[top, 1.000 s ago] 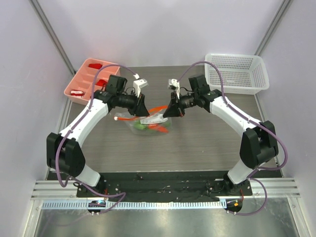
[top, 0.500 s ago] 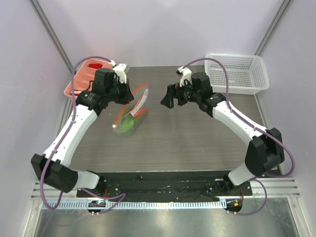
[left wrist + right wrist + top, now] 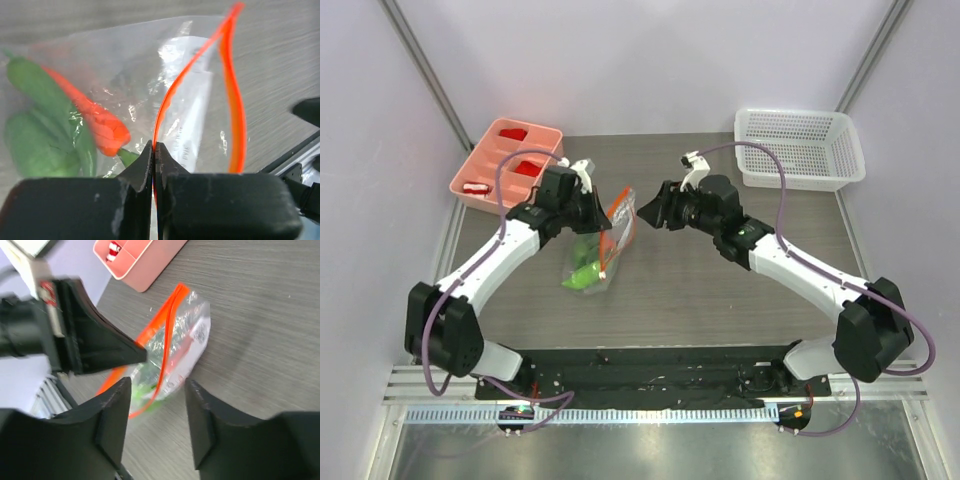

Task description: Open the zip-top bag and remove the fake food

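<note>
Since a second ago our left fingers [image 3: 136, 170] turned the bag [image 3: 605, 235], clenched on one zip lip. The right fingers [image 3: 112, 422], released, should pinch the opposite lip and pull gently; the food [image 3: 30, 130] is inside.

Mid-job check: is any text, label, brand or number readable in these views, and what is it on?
No text is readable in any view.
White label on the zip-top bag: dark print, too blurred to read.
Red sticker on the left arm: too small and blurred to read.
</note>
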`<state>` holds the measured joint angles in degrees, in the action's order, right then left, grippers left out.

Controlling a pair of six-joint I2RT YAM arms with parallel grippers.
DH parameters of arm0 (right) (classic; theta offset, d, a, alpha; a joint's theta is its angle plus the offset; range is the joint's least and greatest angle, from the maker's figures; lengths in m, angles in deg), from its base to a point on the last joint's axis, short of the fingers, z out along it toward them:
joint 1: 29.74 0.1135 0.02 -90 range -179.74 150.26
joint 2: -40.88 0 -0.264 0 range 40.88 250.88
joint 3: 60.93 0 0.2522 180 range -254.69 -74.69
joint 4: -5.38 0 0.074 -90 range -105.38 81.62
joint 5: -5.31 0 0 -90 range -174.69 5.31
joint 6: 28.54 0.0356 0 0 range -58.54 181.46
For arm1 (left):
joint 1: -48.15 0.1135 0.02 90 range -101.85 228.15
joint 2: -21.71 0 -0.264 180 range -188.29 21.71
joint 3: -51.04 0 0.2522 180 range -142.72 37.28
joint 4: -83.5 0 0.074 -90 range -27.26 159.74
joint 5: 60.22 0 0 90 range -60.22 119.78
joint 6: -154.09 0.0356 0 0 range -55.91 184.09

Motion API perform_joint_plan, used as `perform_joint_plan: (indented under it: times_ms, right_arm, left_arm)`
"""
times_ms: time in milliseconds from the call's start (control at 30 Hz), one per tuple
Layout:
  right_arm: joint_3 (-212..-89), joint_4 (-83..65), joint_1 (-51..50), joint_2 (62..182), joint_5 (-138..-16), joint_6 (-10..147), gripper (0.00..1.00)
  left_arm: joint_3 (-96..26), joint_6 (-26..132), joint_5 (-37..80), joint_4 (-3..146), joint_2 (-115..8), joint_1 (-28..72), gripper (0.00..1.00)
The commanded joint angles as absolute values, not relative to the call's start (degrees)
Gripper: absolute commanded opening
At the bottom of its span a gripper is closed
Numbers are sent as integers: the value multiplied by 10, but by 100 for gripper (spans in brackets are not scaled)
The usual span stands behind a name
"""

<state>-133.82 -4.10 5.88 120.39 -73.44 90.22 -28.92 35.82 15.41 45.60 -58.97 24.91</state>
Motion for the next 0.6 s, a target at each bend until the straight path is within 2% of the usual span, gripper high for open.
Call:
perform_joint_plan:
  times_ms: [0,133,233,467,567]
  right_arm:
    - [-1332,26,59,1195,-744,989,49]
    - [-1339,28,69,1212,-749,1033,44]
    - [-1358,18,94,1224,-752,1045,36]
    - [-1445,-77,165,1263,-828,1034,34]
    - [-1466,-104,178,1294,-844,1047,29]
  left_arm:
    - [-281,326,117,536,-587,247,0]
    - [-263,320,101,574,-570,247,0]
    - [-253,317,96,595,-557,248,0]
    - [-252,315,84,598,-549,247,0]
    - [-246,324,97,600,-537,248,0]
